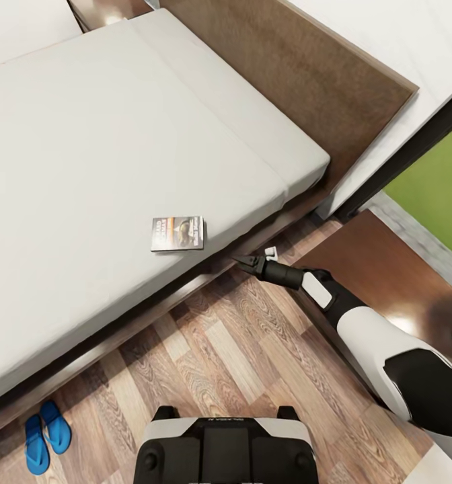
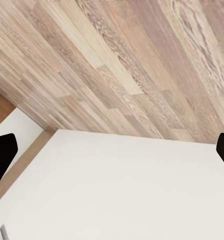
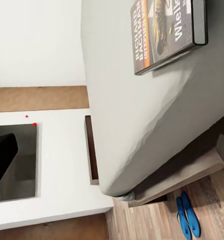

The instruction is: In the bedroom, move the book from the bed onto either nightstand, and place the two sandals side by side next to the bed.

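Book (image 1: 178,233) lies flat near the edge of the bed (image 1: 85,168). My right end effector (image 1: 243,262) hovers just off that edge, empty, tips spread wide open. Both sandals (image 1: 46,433) sit together on the floor. Left end effector fingers (image 2: 1,155) are cropped, spread apart.

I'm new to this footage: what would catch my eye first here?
The book lies flat near the edge of the big grey bed, with the right gripper reaching toward it from the floor side. The two sandals, bright blue, lie together on the wood floor beside the bed frame.
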`<state>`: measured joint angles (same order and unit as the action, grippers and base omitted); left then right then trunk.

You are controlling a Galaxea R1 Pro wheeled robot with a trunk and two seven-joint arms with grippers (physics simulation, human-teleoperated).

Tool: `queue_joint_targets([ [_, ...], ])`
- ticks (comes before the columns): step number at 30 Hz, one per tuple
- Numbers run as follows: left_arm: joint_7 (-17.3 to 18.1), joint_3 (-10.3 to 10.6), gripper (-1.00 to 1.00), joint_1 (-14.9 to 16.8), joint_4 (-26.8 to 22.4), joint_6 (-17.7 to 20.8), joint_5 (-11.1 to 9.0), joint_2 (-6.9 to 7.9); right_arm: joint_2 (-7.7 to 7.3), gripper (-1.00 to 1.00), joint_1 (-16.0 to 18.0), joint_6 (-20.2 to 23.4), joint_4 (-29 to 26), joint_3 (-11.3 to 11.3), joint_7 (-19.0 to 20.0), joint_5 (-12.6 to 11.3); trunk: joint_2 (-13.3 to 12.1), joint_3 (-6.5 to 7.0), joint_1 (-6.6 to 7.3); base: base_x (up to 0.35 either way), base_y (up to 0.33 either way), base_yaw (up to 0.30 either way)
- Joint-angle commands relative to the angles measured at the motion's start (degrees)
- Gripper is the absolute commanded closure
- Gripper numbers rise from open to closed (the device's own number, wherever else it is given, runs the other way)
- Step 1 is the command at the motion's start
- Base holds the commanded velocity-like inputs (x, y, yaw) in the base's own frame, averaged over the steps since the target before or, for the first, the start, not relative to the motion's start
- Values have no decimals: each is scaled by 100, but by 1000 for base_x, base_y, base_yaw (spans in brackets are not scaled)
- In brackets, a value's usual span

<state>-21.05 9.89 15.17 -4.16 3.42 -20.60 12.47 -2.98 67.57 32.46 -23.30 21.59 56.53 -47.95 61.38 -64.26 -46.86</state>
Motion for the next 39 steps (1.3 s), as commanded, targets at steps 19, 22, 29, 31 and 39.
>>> queue_joint_targets([
  [19, -23, 49, -100, -4, -15, 36, -40, 2, -5, -100, 74, 41, 18, 30, -10, -55, 766, -344, -418, 0, 0, 0],
  [22, -22, 49, -100, -5, -15, 36, -40, 2, -7, -100, 95, 41, 19, 34, -10, -52, 886, -398, -484, 0, 0, 0],
  [29, -22, 53, -100, -5, -15, 32, -40, 7, -6, -100, 169, 37, 73, 34, -56, -49, 1167, -524, -638, 0, 0, 0],
  [31, -22, 54, -100, -5, -15, 30, -40, 8, -4, -100, 185, 35, 104, 32, -104, -48, 1247, -559, -682, 0, 0, 0],
  [39, -22, 57, -100, -5, -15, 28, -37, 4, -2, -100, 232, 33, 155, 30, -199, -53, 1568, -703, -858, 0, 0, 0],
])
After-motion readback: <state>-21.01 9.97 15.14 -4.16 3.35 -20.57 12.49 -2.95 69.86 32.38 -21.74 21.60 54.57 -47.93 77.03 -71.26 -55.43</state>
